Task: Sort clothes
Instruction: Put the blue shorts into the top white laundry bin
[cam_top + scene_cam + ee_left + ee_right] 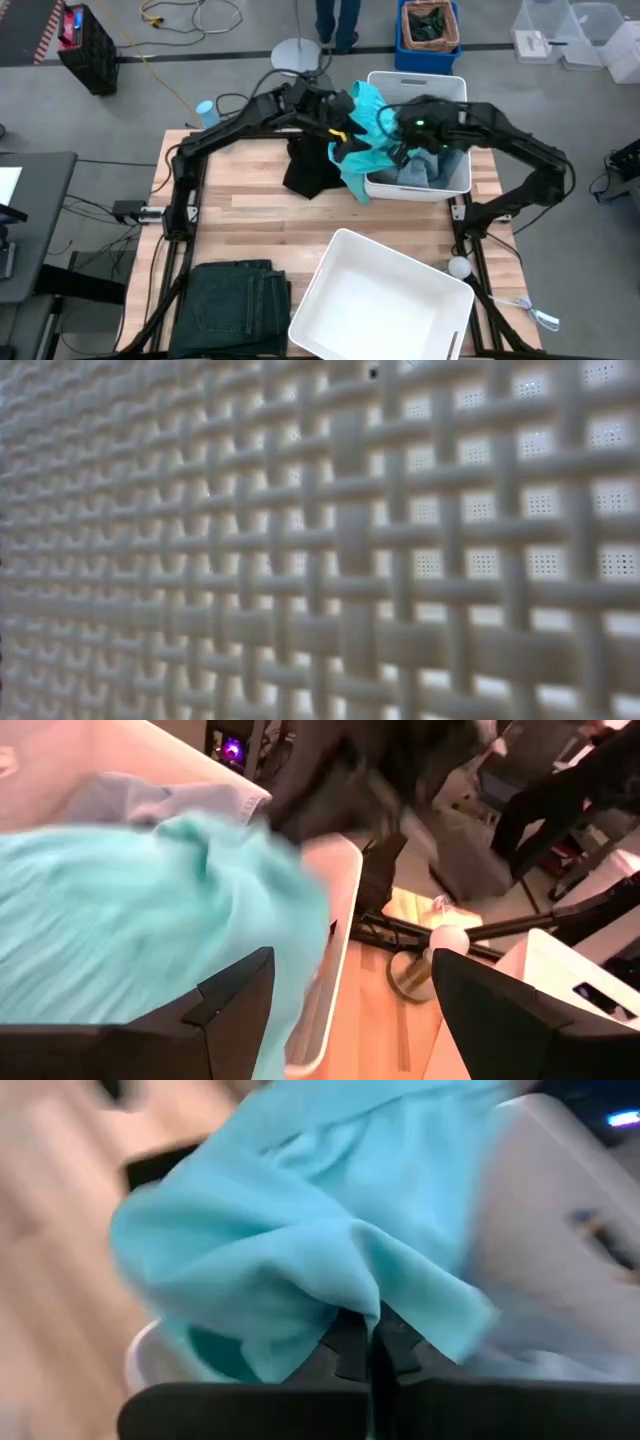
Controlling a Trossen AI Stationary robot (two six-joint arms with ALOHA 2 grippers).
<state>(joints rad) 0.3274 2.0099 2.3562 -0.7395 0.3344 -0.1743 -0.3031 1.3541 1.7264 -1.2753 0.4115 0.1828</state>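
1. My right gripper [372, 1342] is pinched together on a fold of the turquoise top [362, 135], which drapes over the near-left rim of the far white bin [455, 88]
2. My left gripper [350, 1010] stands apart beside that top, holding nothing
3. Pale denim piece [415, 172] lies inside the bin; the black top [310, 165] sits on the counter [250, 215] just beside it, the dark jeans [240, 300] at the near-left
4. I judge the top light, limp and slippery; a bunched fold grips best
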